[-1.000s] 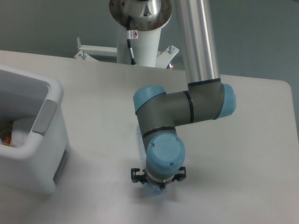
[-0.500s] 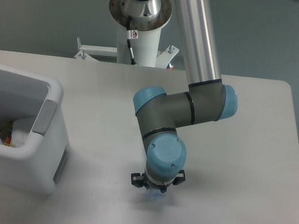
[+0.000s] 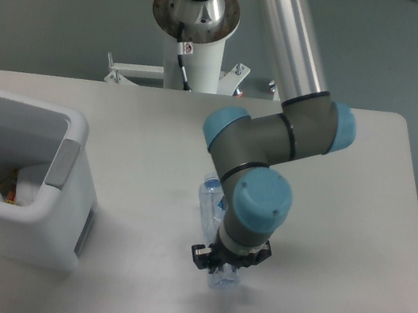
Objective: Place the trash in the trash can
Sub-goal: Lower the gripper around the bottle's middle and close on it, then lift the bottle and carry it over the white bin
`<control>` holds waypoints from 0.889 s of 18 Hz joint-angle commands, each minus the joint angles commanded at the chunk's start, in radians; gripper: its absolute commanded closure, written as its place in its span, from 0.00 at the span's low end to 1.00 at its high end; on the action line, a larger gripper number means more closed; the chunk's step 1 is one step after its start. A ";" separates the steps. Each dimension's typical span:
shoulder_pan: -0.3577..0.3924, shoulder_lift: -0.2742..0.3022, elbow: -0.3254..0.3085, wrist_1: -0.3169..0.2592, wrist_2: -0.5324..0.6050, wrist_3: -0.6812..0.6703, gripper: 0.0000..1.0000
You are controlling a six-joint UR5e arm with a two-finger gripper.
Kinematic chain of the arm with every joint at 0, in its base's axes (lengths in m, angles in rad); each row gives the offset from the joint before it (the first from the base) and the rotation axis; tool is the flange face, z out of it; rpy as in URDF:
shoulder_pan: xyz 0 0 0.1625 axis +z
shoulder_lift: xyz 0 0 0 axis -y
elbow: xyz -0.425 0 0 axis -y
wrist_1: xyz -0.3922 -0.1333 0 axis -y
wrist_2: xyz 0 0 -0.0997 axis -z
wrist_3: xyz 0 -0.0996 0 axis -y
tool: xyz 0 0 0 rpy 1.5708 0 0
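Bottle (image 3: 212,216) is in my gripper (image 3: 227,266), fingers pinching it near one end; rest of it sticks up beside my wrist, apparently off the table (image 3: 357,230). Can't make out the cap. Step in hand: pickup looks done, carry to the trash can (image 3: 64,205) comes next. Can sits well left of the bottle, with paper and a colourful packet (image 3: 4,188) inside. Next move: lift above the rim, swing left, release over the opening.

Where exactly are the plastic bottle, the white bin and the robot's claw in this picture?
plastic bottle (image 3: 209,201): fixed camera view, on its clear crinkled body left of the arm.
white bin (image 3: 77,131): fixed camera view, on its thick right rim.
gripper (image 3: 224,268): fixed camera view, below the wrist, fingers largely hidden by it.
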 joint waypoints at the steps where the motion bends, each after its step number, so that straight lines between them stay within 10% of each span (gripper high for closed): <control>1: 0.005 0.000 0.017 0.000 -0.021 -0.005 0.53; 16: 0.026 0.161 0.166 0.037 -0.469 -0.135 0.53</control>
